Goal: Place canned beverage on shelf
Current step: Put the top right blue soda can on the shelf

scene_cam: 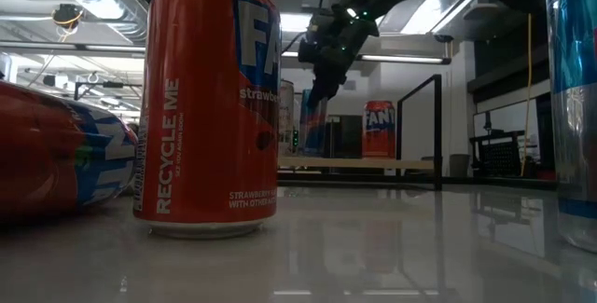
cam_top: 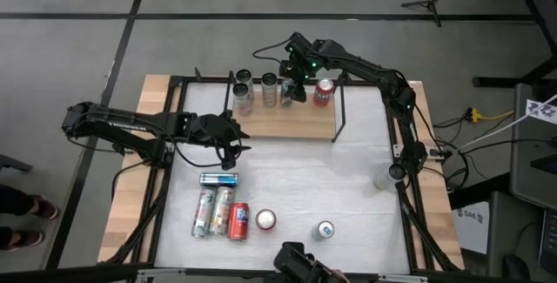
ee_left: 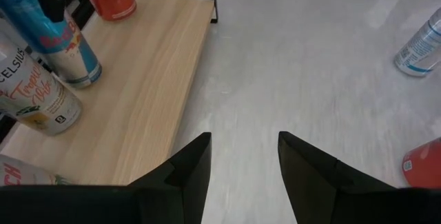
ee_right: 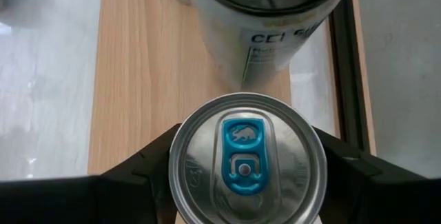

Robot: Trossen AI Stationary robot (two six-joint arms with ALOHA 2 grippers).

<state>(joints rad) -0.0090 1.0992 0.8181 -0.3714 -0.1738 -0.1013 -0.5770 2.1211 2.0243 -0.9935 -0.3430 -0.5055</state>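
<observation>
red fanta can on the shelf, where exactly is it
In the high view the red Fanta can stands upright near the right end of the shelf, just right of the right tool and its blue-tabbed can.

The shelf (ee_right: 138, 65) is pale, matt, grained wood. The tabletop (ee_left: 310, 79) looks smooth and white, glossy enough to mirror light. The can lid (ee_right: 247, 162) is brushed silver metal with a blue tab.

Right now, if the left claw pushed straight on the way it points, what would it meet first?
Probably bare tabletop: the left claw stands open and empty, aimed just past the shelf edge. Depth is unclear.
</observation>
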